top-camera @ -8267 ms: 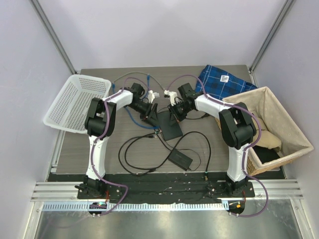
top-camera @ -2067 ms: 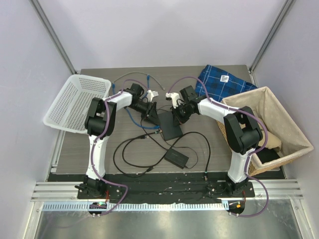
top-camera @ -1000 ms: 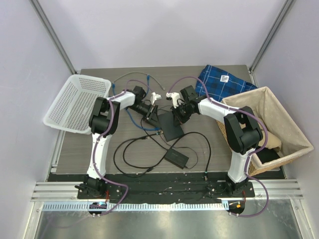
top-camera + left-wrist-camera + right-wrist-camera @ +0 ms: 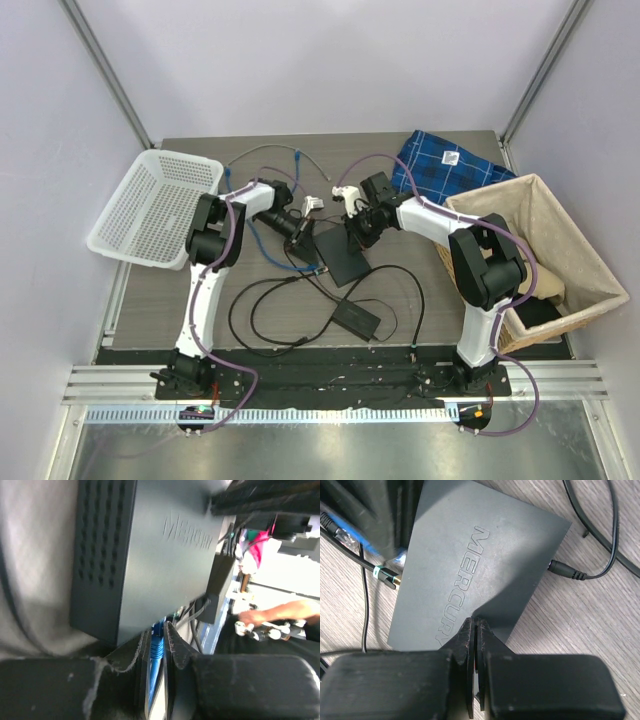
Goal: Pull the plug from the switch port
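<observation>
The dark grey switch box (image 4: 345, 262) lies flat mid-table, marked MERCURY in the right wrist view (image 4: 485, 555). My left gripper (image 4: 313, 240) is at its left edge, shut on the blue plug (image 4: 156, 647) of a blue cable (image 4: 290, 262). The plug's front end sits at the box's edge (image 4: 150, 555). I cannot tell whether it is seated in the port. My right gripper (image 4: 352, 235) is shut, with its tips (image 4: 474, 622) resting on the box's top near one edge. A black power plug (image 4: 565, 571) is in the box's opposite side.
A white mesh basket (image 4: 150, 205) stands at the left. A lined wicker basket (image 4: 540, 255) stands at the right, with a blue plaid cloth (image 4: 440, 165) behind it. A black power brick (image 4: 357, 318) with looping black cords lies in front of the switch. A grey cable (image 4: 285, 152) lies at the back.
My left arm's elbow has swung rightward and the wrist has turned, while its gripper stays at the switch's left edge. My right gripper still rests on the switch.
</observation>
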